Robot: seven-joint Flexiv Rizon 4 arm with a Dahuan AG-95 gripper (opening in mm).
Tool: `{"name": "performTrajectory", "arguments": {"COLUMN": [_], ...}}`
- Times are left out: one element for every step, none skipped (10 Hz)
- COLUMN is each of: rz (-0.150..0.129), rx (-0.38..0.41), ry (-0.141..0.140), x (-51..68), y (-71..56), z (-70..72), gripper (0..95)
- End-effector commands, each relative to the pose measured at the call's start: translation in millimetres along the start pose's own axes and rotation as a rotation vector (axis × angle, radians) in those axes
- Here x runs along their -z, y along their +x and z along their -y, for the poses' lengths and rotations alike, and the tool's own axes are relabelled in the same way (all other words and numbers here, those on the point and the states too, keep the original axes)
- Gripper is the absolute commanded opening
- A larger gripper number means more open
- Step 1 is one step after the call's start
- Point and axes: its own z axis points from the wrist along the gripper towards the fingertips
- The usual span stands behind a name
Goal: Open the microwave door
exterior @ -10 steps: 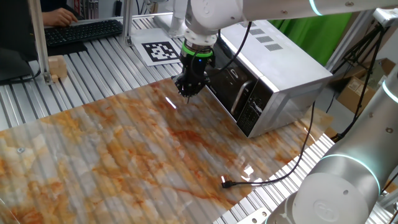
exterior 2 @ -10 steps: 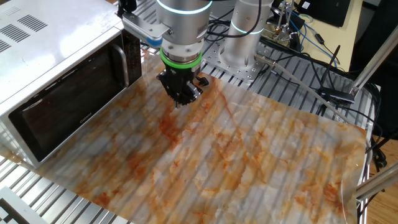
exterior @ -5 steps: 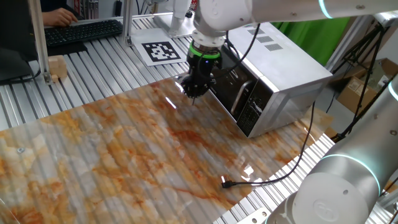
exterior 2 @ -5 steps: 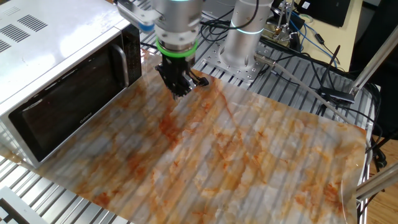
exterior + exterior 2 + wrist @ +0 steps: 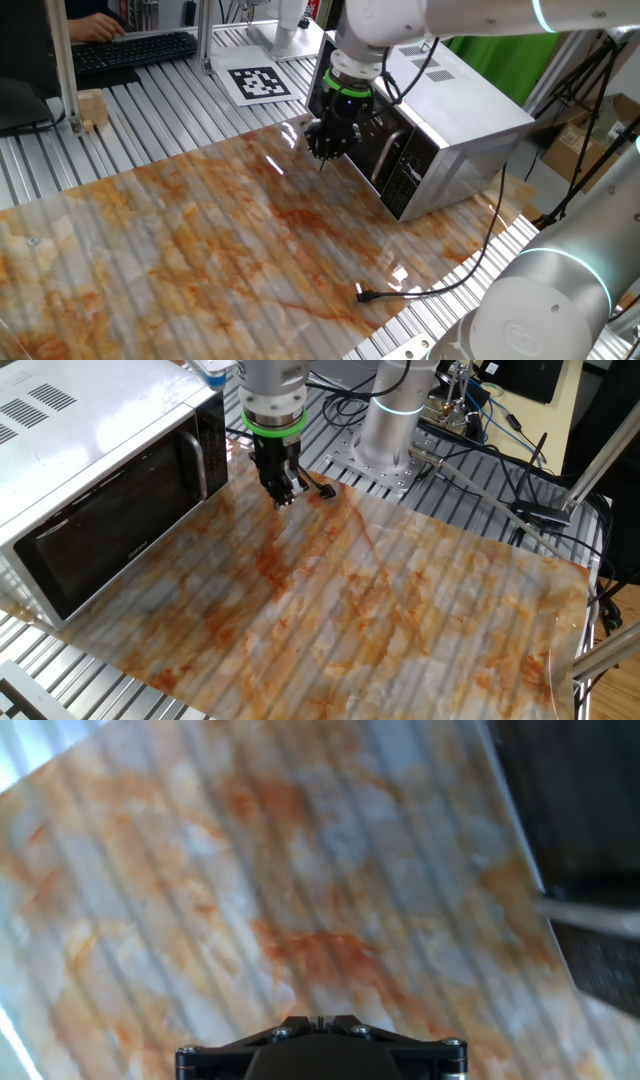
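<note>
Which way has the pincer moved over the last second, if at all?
Yes. The pincer has moved along the microwave door toward its silver handle, away from the printed marker sheet.

The microwave [image 5: 90,430], upper left of the other fixed view, has a brushed silver-grey metal casing with a soft sheen. The microwave door [image 5: 110,530] is glossy black glass with a polished silver handle [image 5: 197,463]. A translucent glossy sheet [image 5: 380,610] with orange marbling covers the ribbed bare aluminium tabletop [image 5: 160,110]. The end effector [image 5: 327,145] is matt black; the arm shell [image 5: 540,300] is smooth glossy white plastic.
</note>
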Motion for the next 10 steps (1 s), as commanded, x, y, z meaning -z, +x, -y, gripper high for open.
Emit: {"name": "performTrajectory", "arguments": {"rz": [0.046, 0.045, 0.046, 0.043, 0.037, 0.035, 0.039, 0.041, 0.033, 0.030], "rx": [-0.178, -0.200, -0.189, -0.176, -0.167, -0.165, -0.153, -0.147, -0.142, -0.125], "ry": [0.075, 0.073, 0.074, 0.075, 0.075, 0.074, 0.077, 0.080, 0.077, 0.077], "x": [-0.3, -0.5, -0.4, -0.4, -0.4, -0.4, -0.4, -0.4, -0.4, -0.4], "y": [-0.6, -0.9, -0.9, -1.0, -1.1, -1.1, -1.1, -1.1, -1.1, -1.1], "z": [3.0, 3.4, 3.4, 3.3, 3.3, 3.4, 3.4, 3.3, 3.3, 3.3], "gripper": [19.0, 19.0, 19.0, 0.0, 0.0, 0.0, 0.0, 0.0, 0.0, 0.0]}}
